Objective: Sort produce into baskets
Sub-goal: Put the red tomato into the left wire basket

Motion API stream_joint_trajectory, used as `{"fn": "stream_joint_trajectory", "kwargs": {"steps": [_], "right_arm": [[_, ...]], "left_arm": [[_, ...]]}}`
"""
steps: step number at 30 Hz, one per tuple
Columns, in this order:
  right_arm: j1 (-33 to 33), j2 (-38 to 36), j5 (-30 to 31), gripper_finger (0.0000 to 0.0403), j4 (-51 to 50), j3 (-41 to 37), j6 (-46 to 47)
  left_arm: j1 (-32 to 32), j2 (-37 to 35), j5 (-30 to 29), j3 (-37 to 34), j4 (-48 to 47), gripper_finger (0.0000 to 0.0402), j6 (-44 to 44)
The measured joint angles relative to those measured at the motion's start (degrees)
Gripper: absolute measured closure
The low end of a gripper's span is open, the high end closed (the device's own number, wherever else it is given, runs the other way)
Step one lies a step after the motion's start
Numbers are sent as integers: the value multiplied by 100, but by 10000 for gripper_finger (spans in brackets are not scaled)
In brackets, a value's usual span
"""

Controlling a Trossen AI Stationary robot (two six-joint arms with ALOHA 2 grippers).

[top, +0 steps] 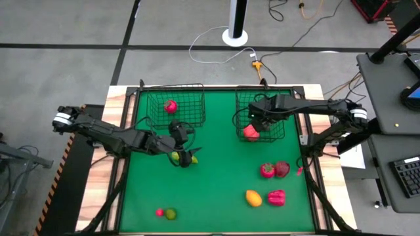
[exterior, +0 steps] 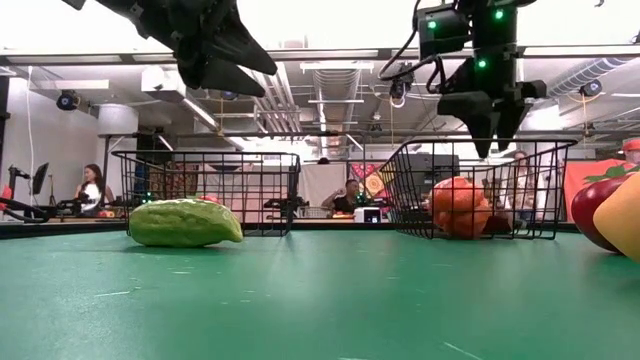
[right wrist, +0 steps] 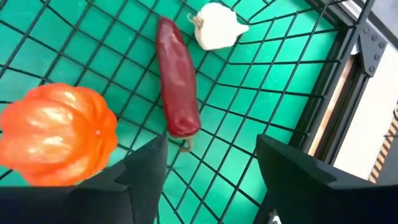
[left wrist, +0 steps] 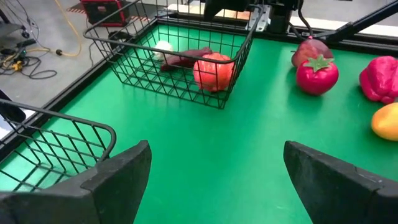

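Note:
My left gripper [top: 184, 155] is open and empty, hanging above a yellow-green oblong piece [exterior: 185, 222] that lies on its side on the mat; the low view shows the gripper [exterior: 215, 60] well clear of it. My right gripper [right wrist: 211, 149] is open and empty over the right basket [top: 260, 98], which holds an orange-red tomato [right wrist: 56, 134], a long red pepper [right wrist: 177, 87] and a white garlic [right wrist: 214, 26]. The left basket [top: 174, 88] holds a red piece [top: 170, 105].
Loose on the mat near the right edge are a red fruit with a green top [top: 267, 170], a dark red one [top: 282, 169], an orange one [top: 253, 197] and a red pepper [top: 276, 196]. A lime [top: 170, 214] and a small red piece [top: 159, 212] lie near the front left.

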Motion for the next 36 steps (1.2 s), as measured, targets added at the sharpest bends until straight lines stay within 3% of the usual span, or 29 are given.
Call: {"fn": "stream_joint_trajectory", "kwargs": {"steps": [9,16,23,30,36], "right_arm": [[49,-321,-676,149,507,0,-487],[388,-594,-1572,157,599,0,-542],[1515,-581,-2510,160,674,0,-139],[2853,-594,-3274,155,667,0,1196],[3447,-463,-3360,121,536,-3,2144]], "left_arm": [[-42,0,838,0,-8,56,-499],[-255,0,842,0,2,56,-935],[-552,40,280,0,171,56,-1283],[-724,186,178,0,563,56,-1257],[-713,216,67,0,795,56,-909]]}}
